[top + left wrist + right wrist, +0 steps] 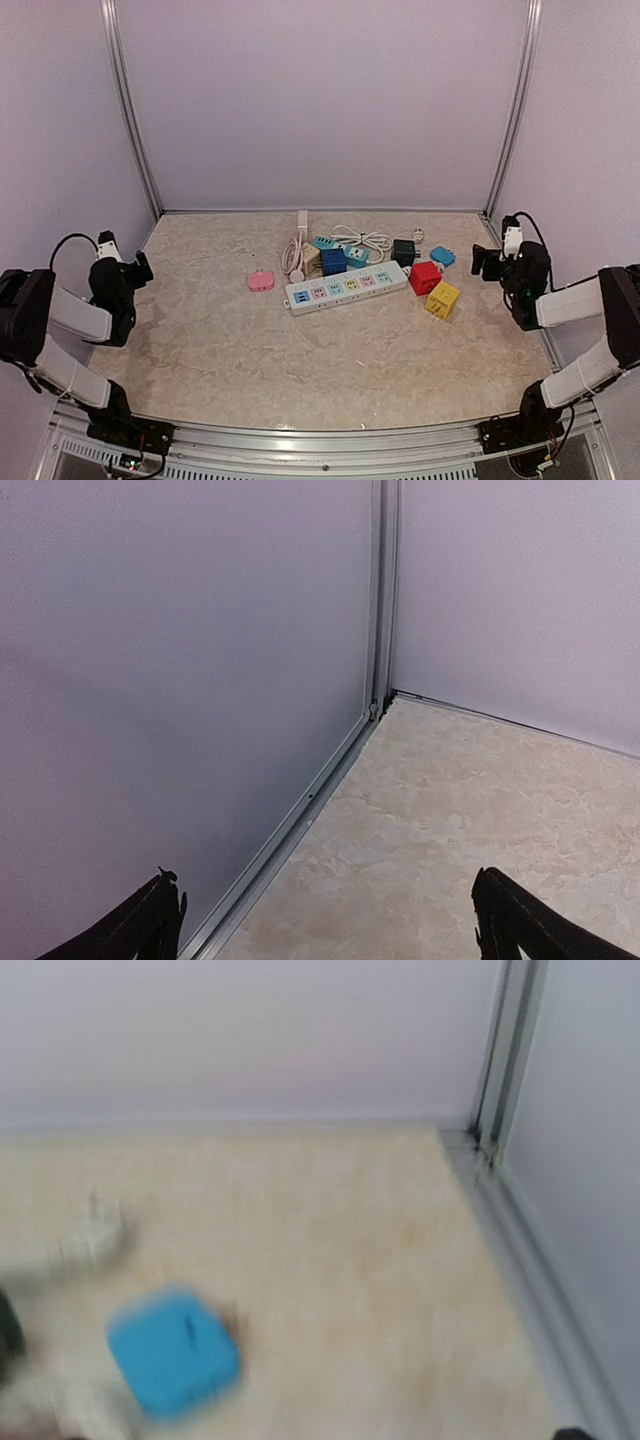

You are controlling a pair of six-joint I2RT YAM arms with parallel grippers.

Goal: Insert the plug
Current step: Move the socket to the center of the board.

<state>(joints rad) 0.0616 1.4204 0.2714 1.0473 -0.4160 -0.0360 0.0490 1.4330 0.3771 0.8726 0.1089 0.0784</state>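
Though right wrist blurs, overhead shows power strip (346, 286).

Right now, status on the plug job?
Left gripper open, empty, parked far left. Right gripper at right edge, open, empty. Power strip mid-table, no arm near it. Red adapter and yellow adapter sit close off its right end.

A white power strip (346, 286) lies centrally (red adapter (424, 277) just beside its right end).
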